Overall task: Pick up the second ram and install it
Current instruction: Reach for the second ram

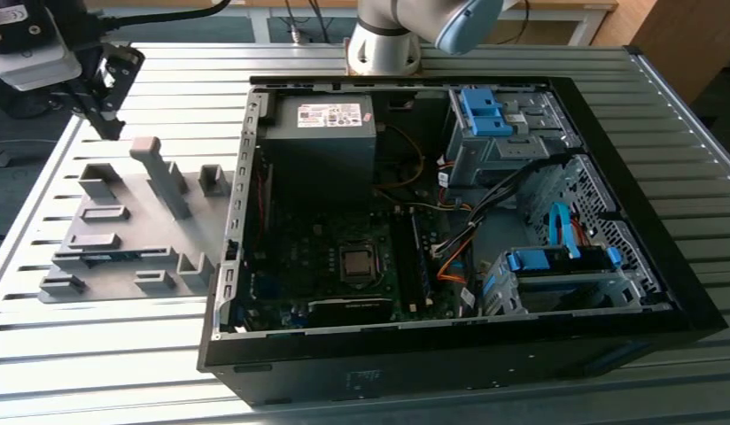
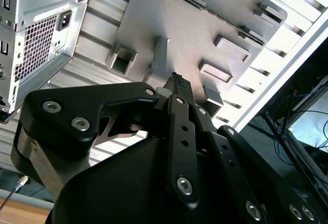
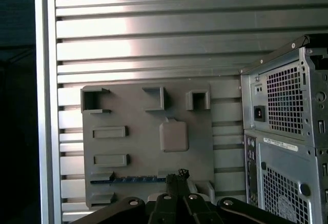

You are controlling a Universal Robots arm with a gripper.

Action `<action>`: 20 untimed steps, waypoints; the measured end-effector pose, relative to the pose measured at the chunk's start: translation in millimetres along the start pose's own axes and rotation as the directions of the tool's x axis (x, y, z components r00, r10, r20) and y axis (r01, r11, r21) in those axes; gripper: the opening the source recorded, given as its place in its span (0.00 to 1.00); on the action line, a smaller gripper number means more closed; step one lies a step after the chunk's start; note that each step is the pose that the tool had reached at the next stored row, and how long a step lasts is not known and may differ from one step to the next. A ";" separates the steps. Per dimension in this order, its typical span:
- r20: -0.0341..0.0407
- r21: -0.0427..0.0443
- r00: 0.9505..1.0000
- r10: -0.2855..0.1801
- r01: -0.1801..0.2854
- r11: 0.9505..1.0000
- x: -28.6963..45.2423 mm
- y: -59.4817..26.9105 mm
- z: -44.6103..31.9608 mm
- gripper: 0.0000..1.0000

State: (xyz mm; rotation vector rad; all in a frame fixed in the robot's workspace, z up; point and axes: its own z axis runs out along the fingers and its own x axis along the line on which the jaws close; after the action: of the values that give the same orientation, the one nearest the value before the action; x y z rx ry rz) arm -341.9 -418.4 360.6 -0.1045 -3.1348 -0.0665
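The second ram is a thin blue-green stick lying on edge in a slot of the grey fixture plate, on the exterior view's left beside the open computer case. In the first wrist view the ram shows as a blue strip along one edge of the plate. My gripper hangs well above the table, beyond the plate's far end, clear of the ram. Its black fingers are shut together with nothing between them, and their tips point down toward the plate.
The fixture plate carries several grey blocks and a tall upright post. Inside the case are a power supply, the motherboard, loose cables and blue drive-bay clips. The slatted metal table ends close to the plate's outer side.
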 end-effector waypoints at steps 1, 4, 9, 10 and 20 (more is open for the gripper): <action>0.000 0.000 1.000 0.000 0.000 1.000 1.0 -0.1 0.0 0.11; 0.000 0.000 1.000 0.000 0.000 1.000 4.1 -0.5 0.0 0.11; 0.000 0.000 1.000 0.000 0.000 1.000 8.5 -2.5 0.3 0.11; 0.000 0.000 1.000 0.000 0.000 1.000 9.6 -3.0 0.3 0.11; -0.002 0.000 1.000 -0.003 0.003 1.000 19.2 -10.4 1.3 0.11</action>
State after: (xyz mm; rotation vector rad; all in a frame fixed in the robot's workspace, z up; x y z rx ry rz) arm -361.7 -427.4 359.1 -0.1001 -3.1330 -0.0660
